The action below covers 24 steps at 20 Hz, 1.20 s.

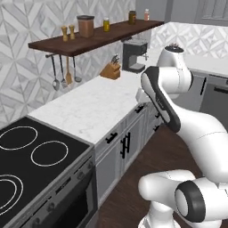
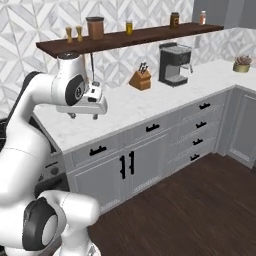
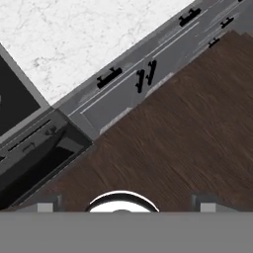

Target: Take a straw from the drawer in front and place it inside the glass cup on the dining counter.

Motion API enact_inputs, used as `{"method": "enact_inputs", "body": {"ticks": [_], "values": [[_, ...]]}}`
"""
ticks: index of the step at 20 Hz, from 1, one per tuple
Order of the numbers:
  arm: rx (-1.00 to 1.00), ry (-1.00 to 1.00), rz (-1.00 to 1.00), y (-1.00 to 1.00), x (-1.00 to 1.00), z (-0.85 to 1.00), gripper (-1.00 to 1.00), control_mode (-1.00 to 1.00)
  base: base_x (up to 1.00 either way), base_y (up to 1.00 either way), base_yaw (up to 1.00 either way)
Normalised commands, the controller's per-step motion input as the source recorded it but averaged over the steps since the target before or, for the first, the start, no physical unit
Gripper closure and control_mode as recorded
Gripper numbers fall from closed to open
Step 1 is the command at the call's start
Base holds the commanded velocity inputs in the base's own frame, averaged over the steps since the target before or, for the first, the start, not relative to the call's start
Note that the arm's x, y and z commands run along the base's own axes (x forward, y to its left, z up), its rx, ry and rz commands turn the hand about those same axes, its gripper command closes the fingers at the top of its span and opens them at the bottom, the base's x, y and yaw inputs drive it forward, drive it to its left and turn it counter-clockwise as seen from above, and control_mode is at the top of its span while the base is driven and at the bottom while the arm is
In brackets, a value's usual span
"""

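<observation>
My gripper hangs open and empty in front of the long white worktop, pointing down at the floor. Its two dark fingertips stand wide apart at the bottom of the hand view, over dark wood floor. The drawer straight ahead, a light-grey front with a dark handle, is shut, as are the others in that row. The straw is hidden. The glass cup and the dining counter are out of view.
A black cooktop with an oven below sits left of the worktop. Double cabinet doors are under the drawer, with narrower stacked drawers to the right. A knife block and coffee machine stand by the tiled wall.
</observation>
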Motion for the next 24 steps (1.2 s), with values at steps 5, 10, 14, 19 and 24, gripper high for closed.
{"method": "enact_inputs", "body": {"ticks": [5,10,14,19,24], "values": [[0.0,0.0,0.0,0.0,0.0,0.0,-1.0,1.0,0.2,0.57,-0.2],[0.0,0.0,0.0,0.0,0.0,0.0,-1.0,1.0,0.15,0.52,-0.2],[0.0,0.0,0.0,0.0,0.0,0.0,-1.0,1.0,0.03,0.55,-0.17],[0.0,0.0,0.0,0.0,0.0,0.0,-1.0,1.0,0.0,0.38,-0.14],[0.0,-0.01,-0.07,0.04,0.0,-0.48,-1.0,-1.0,0.0,0.12,-0.06]]}}
